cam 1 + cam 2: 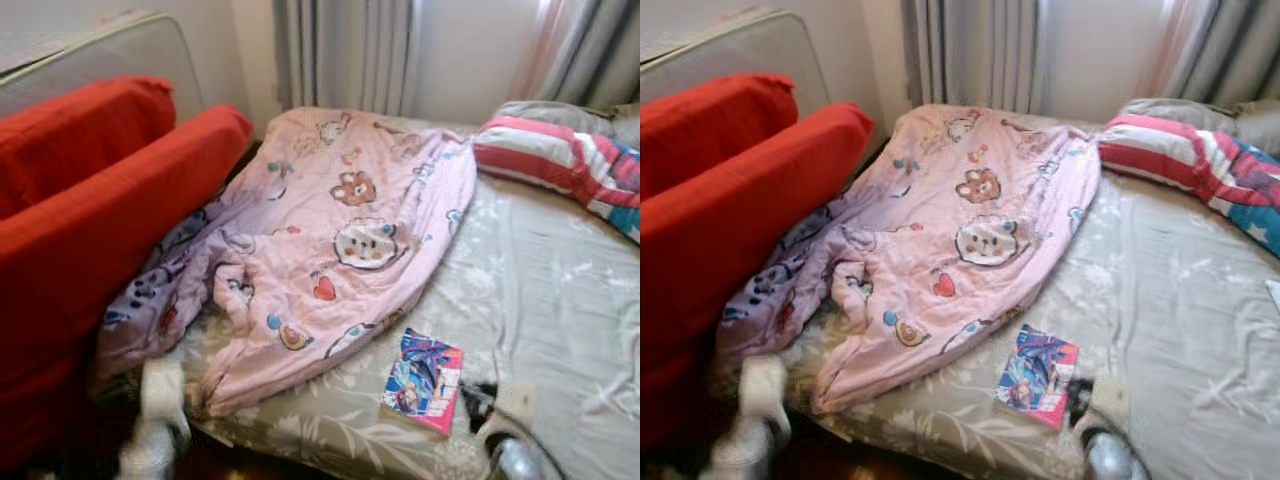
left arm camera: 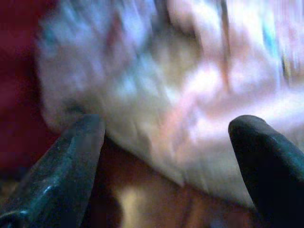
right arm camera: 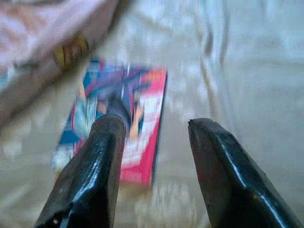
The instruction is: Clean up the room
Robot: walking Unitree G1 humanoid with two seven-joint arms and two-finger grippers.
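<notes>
Nearest: left end effector [image 2: 166, 142] low at the bed's near left corner, blurred in head views. Wrist cam showed its two black fingers [image 2: 61, 171] spread wide, nothing between them, crumpled pink fabric just ahead (pic heavily smeared).

Right end effector [image 3: 156, 137] at the bed's near edge, right of centre. Fingers parted, nothing held; tips pointed at the book [image 1: 424, 381] and hovered just short of it. Contact w/ cover: couldn't tell, blur.

Book lay flat on the grey leaf-print sheet [image 1: 540, 300] near the bed's front edge, pink/blue illustrated cover up, just beside the quilt's lower hem, not under it.

Mid: pink cartoon quilt [image 1: 340, 240] (bears, hearts, animal faces) lay rumpled diagonally across the bed's left half, its lower left part bunched against the red sofa [image 1: 90, 230], which stood right alongside the bed.

Far: striped pink/white/blue pillow [image 1: 560, 160] at the bed's far right corner, a grey pillow [image 1: 550, 113] behind it. Curtains [image 1: 345, 55] hung along the back wall.
</notes>
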